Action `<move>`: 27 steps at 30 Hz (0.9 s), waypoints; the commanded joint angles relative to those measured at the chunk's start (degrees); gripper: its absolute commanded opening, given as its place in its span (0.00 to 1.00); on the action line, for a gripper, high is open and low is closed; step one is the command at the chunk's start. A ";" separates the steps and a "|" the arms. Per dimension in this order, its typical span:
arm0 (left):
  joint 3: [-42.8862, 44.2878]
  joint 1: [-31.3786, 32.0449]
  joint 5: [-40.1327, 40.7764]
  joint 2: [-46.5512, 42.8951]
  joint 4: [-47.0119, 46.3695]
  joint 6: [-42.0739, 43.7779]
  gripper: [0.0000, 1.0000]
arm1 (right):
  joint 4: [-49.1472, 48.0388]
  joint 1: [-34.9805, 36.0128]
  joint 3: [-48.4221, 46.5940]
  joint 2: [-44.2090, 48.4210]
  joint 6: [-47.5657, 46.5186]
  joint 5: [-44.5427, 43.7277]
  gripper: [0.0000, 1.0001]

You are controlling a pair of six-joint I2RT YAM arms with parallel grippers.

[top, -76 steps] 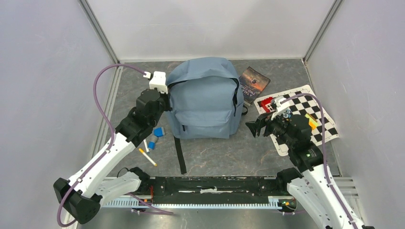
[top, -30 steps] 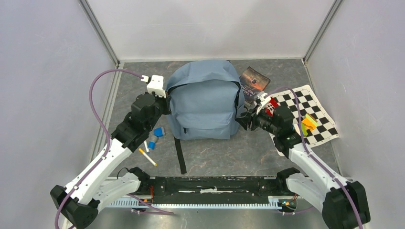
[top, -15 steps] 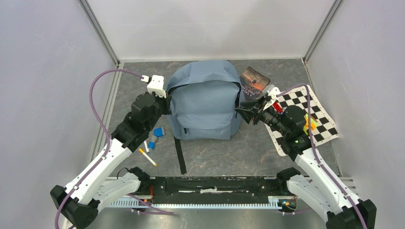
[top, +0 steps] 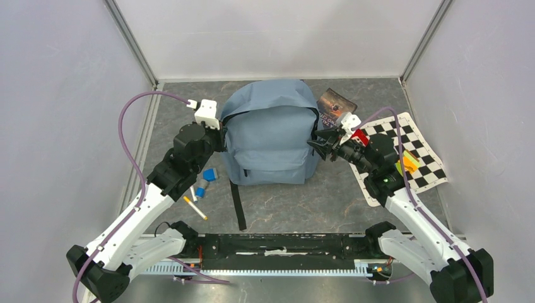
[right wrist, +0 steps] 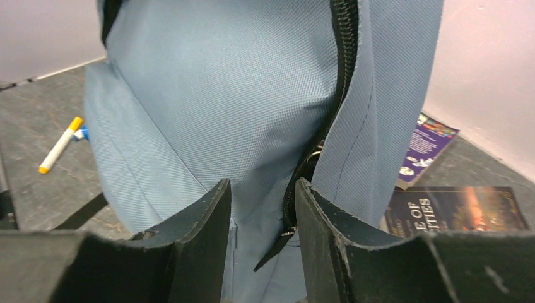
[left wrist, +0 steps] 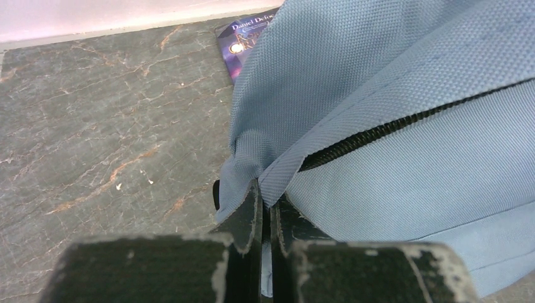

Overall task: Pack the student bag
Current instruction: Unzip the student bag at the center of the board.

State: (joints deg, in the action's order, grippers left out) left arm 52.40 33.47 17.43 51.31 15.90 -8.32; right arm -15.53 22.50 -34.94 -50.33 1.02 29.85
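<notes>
Student bag (top: 271, 139) mid-table; book (top: 334, 104), mat (top: 429, 165) right; blocks (top: 210, 174) left

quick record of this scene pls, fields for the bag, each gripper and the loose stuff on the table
bag: grey-blue bag mid-table, zipper looks shut
left: left gripper shut on bag fabric at one end of the zipper
right: right gripper open at the bag's other side, zipper pull showing between its fingers
right of bag: books, checkered mat
left of bag: marker, blue blocks
</notes>
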 commanded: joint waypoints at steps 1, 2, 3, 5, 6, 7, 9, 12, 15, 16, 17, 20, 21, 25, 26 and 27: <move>0.77 -0.08 -1.70 -0.42 -3.33 -0.82 0.02 | 0.00 0.26 -3.08 -0.53 -6.03 -7.30 0.48; 0.77 -0.08 -1.70 -0.46 -3.33 -0.82 0.02 | -0.06 0.26 -3.03 -0.62 -6.40 -8.19 0.48; 0.77 -0.08 -1.68 -0.42 -3.33 -0.82 0.02 | -0.13 0.24 -2.95 -0.67 -6.63 -8.91 0.48; 0.77 -0.08 -1.68 -0.45 -3.31 -0.82 0.02 | -0.58 0.23 -2.77 -0.74 -6.99 -9.92 0.48; 0.78 -0.08 -1.63 -0.47 -3.36 -0.82 0.02 | -0.68 0.26 -2.77 -0.74 -7.27 -10.35 0.47; 0.76 -0.08 -1.70 -0.49 -3.33 -0.82 0.02 | -0.75 0.26 -2.81 -0.78 -7.49 -10.62 0.47; 0.77 -0.08 -1.74 -0.43 -3.33 -0.82 0.02 | -0.84 0.26 -3.15 -1.06 -8.07 -11.38 0.48; 0.71 -0.08 -1.99 -0.43 -3.34 -0.82 0.02 | -0.86 0.26 -3.94 -2.41 -9.13 -12.08 0.47; 0.55 -0.08 -2.81 -0.63 -3.64 -0.57 0.02 | -1.74 0.26 -4.43 -3.79 -9.63 -12.96 0.46; 0.43 -0.08 -3.32 -0.75 -3.83 -0.41 0.02 | -2.25 0.25 -4.44 -4.25 -9.63 -13.19 0.45; 0.35 -0.08 -3.61 -0.78 -4.16 -0.31 0.02 | -2.96 0.23 -4.44 -4.61 -9.48 -13.38 0.44; -0.02 -0.05 -4.61 -1.02 -4.62 -0.21 0.02 | -4.67 0.25 -4.44 -5.87 -9.19 -13.54 0.42; -0.02 -0.05 -4.82 -1.02 -4.65 -0.21 0.02 | -5.30 0.26 -4.44 -6.20 -9.19 -13.75 0.41; 0.06 -0.08 -4.91 -0.77 -4.56 -0.03 0.02 | -6.81 0.22 -4.57 -7.15 -9.19 -17.02 0.38; 0.07 -0.08 -4.89 -0.72 -4.56 -0.01 0.02 | -7.30 0.26 -4.46 -7.26 -9.27 -17.95 0.36; 0.07 -0.08 -4.93 -0.70 -4.56 0.03 0.02 | -7.82 0.26 -4.23 -7.24 -9.35 -18.74 0.33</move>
State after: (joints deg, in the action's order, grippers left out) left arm 52.18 33.50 14.00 51.31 15.27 -8.32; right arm -18.81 22.76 -37.17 -57.34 -7.46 15.84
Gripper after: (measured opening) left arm 0.047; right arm 0.365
